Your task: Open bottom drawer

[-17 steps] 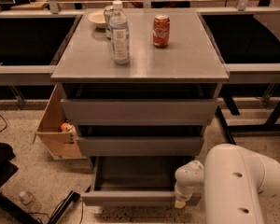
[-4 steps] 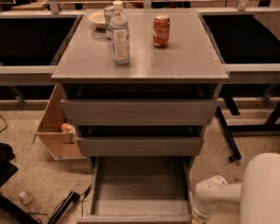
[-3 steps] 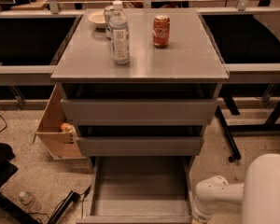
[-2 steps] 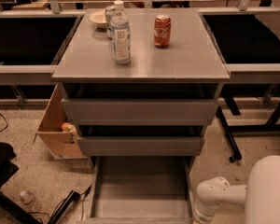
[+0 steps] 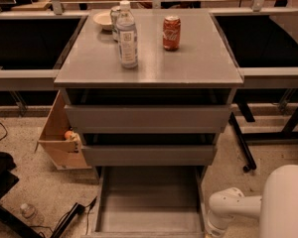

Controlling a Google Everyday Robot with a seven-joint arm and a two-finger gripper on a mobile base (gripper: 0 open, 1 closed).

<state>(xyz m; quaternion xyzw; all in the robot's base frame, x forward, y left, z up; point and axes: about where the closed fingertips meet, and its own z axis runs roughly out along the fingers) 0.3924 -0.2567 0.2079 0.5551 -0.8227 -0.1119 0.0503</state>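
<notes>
- The bottom drawer [image 5: 151, 202] stands pulled well out from under the table [image 5: 198, 66]. Its smooth grey tray is bare and runs down to the lower edge of the view.
- By that look, I would judge the opening all but done; little or no travel seems left.
- The gripper [image 5: 212, 230] sits low at the drawer's right front corner, just beside the tray wall, at the end of the white arm [image 5: 238, 207]. That is where one would hold a front with no handle, by its edge.
- The gripper's tip runs off the bottom of the view, so I cannot tell whether it is open, closed, or holding the drawer front.
- The two upper drawer fronts [image 5: 148, 118] are shut, which leaves the bottom tray open to sight from above.
- On the table top stand a water bottle [image 5: 127, 36], a red cola can [image 5: 171, 32] and a small bowl [image 5: 104, 20], all set well back from the front edge, out of the arm's way.
- A tan cardboard box [image 5: 59, 138] leans against the cabinet's left side, clear of the drawer's path.
- Next, I would expect the arm only to draw away to the right.
</notes>
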